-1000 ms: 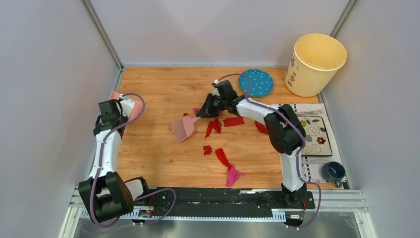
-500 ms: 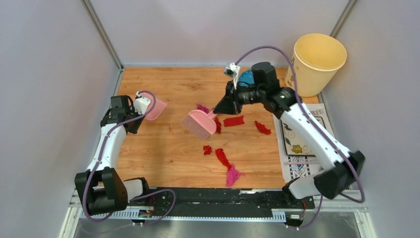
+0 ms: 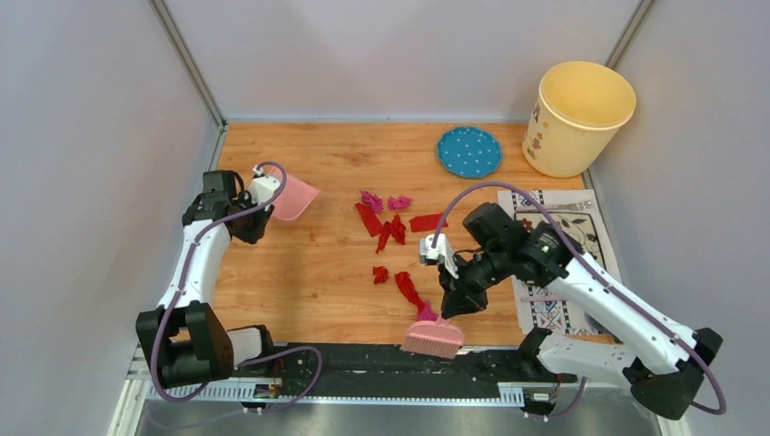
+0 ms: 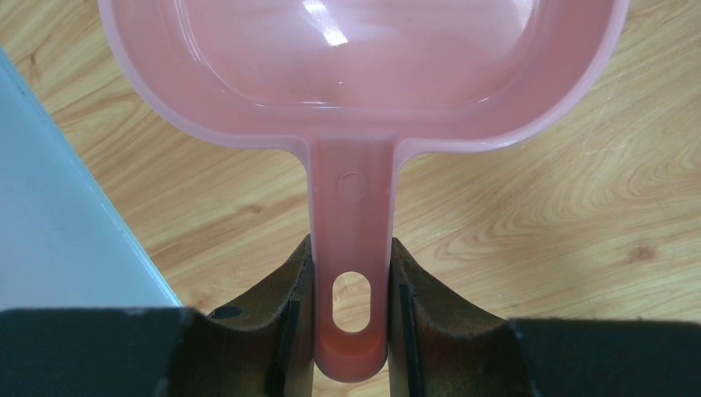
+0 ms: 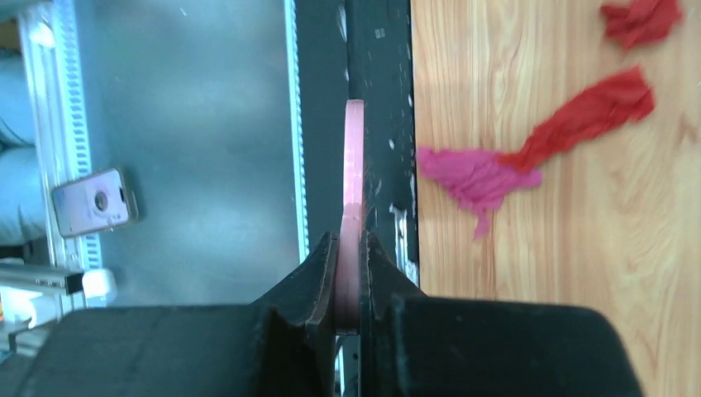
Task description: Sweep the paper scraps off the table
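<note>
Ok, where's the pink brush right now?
In the top view the brush hangs in the right claw at the table's near edge, over the black rail, right beside the magenta scrap.

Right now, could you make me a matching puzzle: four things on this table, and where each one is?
1 dustpan
2 brush
3 blue plate
4 paper scraps

A clamped in the right gripper, at the table's near edge
B far side, next to the yellow bucket
C loose, mid-table
D clamped in the left gripper, left side

Pairs: 1-D, 2-A, 3-B, 4-C.
</note>
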{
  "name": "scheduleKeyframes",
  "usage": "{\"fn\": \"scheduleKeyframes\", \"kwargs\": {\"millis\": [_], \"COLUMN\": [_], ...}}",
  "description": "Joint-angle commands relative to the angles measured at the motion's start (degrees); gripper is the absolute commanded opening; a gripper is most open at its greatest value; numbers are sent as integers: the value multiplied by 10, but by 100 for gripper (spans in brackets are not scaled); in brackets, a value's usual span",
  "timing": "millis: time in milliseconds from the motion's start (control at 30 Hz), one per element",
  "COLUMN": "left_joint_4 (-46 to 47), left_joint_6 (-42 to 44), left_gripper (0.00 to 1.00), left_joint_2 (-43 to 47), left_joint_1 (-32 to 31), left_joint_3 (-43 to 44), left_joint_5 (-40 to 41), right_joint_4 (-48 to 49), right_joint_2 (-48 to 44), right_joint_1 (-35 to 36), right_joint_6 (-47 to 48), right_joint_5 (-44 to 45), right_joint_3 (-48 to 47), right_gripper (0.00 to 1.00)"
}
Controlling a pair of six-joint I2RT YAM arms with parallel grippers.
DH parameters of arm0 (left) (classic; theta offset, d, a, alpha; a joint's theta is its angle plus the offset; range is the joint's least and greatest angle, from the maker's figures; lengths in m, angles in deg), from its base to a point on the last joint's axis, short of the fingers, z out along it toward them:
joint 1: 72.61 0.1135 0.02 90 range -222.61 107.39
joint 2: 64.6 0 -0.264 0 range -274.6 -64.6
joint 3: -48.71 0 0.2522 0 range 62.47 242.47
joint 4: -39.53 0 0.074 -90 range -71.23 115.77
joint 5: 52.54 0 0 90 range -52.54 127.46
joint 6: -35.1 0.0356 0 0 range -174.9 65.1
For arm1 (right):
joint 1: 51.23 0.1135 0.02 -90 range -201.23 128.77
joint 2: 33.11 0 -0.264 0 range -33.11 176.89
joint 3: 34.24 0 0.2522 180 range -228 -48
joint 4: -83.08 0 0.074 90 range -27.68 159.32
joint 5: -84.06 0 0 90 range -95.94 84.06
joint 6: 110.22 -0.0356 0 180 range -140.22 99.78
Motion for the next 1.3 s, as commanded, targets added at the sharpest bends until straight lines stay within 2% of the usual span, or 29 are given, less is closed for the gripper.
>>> {"fn": "scheduleKeyframes", "kwargs": {"millis": [0, 133, 233, 400, 533, 633, 700, 800, 900, 1000, 1033, 1067, 1133, 1200, 1267], "left_joint_4": [1, -17, -33, -71, -102, -126, -137, -151, -150, -138, -137, -135, -134, -128, -114], "left_joint_6": [-11, 1, 21, 60, 114, 158, 172, 189, 196, 208, 216, 222, 236, 246, 259], "left_gripper": [0, 0, 0, 0, 0, 0, 0, 0, 0, 0, 0, 0, 0, 0, 0], "left_joint_2": [6, 14, 26, 46, 69, 80, 82, 78, 76, 64, 57, 52, 34, 21, 15], "left_joint_1": [-1, -1, -3, -12, -27, -47, -70, -116, -170, -195, -196, -197, -200, -199, -200], "left_joint_3": [15, 3, -8, -23, -44, -55, -58, -64, -73, -82, -84, -84, -81, -78, -78], "left_joint_5": [-22, -28, -36, -42, -51, -50, -45, -47, -23, 10, 19, 29, 65, 108, 120], "right_joint_4": [3, 129, 182, 203, 224, 227, 219, 173, 158, 180, 202, 213, 227, 242, 245], "right_joint_2": [34, 51, 82, 177, 246, 249, 236, 200, 142, 93, 85, 80, 81, 94, 133], "right_joint_1": [12, 11, 10, -2, -6, -10, -9, -10, -9, -13, -28, -40, -81, -110, -114], "right_joint_6": [58, 109, 164, 204, 180, 168, 155, 98, 16, -122, -164, -254, -305, -350, -355], "right_joint_5": [76, 181, 179, 185, 293, 332, 324, 295, 297, 383, 467, 505, 556, 571, 584], "right_joint_3": [36, 62, 57, 10, -58, -107, -138, -156, -122, -93, -75, -63, -45, -39, -51], "right_gripper": [0, 0, 0, 0, 0, 0, 0, 0, 0, 0, 0, 0, 0, 0, 0]}}
